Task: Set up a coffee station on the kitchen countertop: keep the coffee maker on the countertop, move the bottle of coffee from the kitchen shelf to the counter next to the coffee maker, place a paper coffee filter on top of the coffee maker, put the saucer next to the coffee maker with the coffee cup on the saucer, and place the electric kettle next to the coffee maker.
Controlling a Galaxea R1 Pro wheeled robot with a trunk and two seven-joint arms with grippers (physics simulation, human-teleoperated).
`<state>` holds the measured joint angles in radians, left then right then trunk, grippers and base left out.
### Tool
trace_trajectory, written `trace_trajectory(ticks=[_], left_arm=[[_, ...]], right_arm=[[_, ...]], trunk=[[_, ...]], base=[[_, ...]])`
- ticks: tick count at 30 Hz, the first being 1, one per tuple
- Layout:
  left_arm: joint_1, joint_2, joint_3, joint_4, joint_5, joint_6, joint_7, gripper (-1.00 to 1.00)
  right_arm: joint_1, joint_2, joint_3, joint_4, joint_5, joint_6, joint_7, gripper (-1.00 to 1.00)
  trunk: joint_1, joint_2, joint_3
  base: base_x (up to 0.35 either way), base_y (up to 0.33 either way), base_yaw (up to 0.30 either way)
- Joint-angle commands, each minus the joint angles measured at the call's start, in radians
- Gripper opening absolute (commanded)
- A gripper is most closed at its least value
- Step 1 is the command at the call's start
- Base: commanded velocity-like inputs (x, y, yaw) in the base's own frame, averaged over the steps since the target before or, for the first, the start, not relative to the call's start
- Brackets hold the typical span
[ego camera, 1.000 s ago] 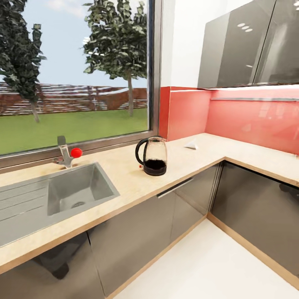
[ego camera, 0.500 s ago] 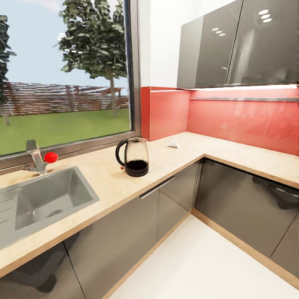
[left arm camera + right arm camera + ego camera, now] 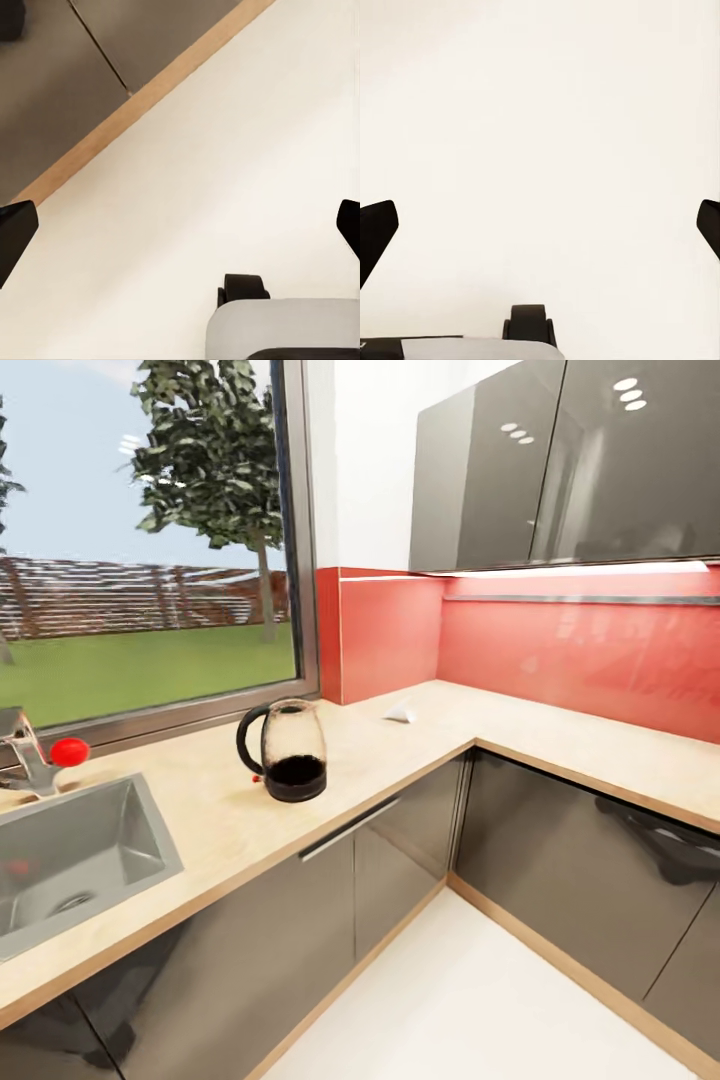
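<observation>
Head view has panned right since the earlier frames: the whole picture shifted left, so that's the camera, not the things. Kettle (image 3: 284, 751) sat near centre earlier, now further left of centre. Sink (image 3: 70, 855) is now cut by the left edge, and more of the right-hand run of tabletop (image 3: 590, 745) shows.

No brands, labels or readable writing anywhere.

Count:
- one glass kettle, black base and handle, upright on the tabletop between sink and corner, nearer the front edge than the window (image 3: 140, 550)
- one small white folded paper filter (image 3: 400, 711) on the tabletop, far right of the kettle, near the red wall panel (image 3: 560, 650), well apart from the kettle
- one tap (image 3: 25, 755) with a red knob (image 3: 69, 751) behind the sink
- two dark wall cabinets (image 3: 560, 470) above the corner

Left tool (image 3: 180, 229): two dark fingertips (image 3: 15, 232) at opposite edges of the wrist view, spread wide, nothing between them, pale floor (image 3: 225, 172) and a cabinet base strip (image 3: 142, 97) beyond.
Right tool (image 3: 540, 229): fingertips (image 3: 375, 236) spread equally wide, nothing held, plain pale floor (image 3: 540, 112) beyond.
</observation>
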<state>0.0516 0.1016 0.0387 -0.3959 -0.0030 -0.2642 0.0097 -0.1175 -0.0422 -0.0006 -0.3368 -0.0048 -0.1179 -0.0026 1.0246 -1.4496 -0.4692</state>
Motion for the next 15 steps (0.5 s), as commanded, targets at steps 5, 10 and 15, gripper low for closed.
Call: trace_trajectory(ticks=[5,10,15], left_arm=[[0.001,0.000,0.001,0.000,0.000,-0.001,0.001,1.00],[0.001,-0.001,0.001,-0.001,0.000,-0.001,0.001,1.00],[0.001,-0.002,0.001,0.000,-0.001,-0.001,0.001,1.00]], right_arm=[[-0.001,0.001,0.000,0.001,0.000,-0.004,0.000,1.00],[-0.001,0.001,0.001,0.001,0.001,-0.005,-0.001,1.00],[-0.001,0.001,0.001,0.001,0.000,-0.005,-0.001,1.00]], trunk=[[0.000,0.000,-0.001],[0.000,0.000,-0.001],[0.000,0.000,-0.001]], base=[[0.211,-0.247,0.000],[0.211,-0.258,0.000],[0.211,-0.261,0.000]])
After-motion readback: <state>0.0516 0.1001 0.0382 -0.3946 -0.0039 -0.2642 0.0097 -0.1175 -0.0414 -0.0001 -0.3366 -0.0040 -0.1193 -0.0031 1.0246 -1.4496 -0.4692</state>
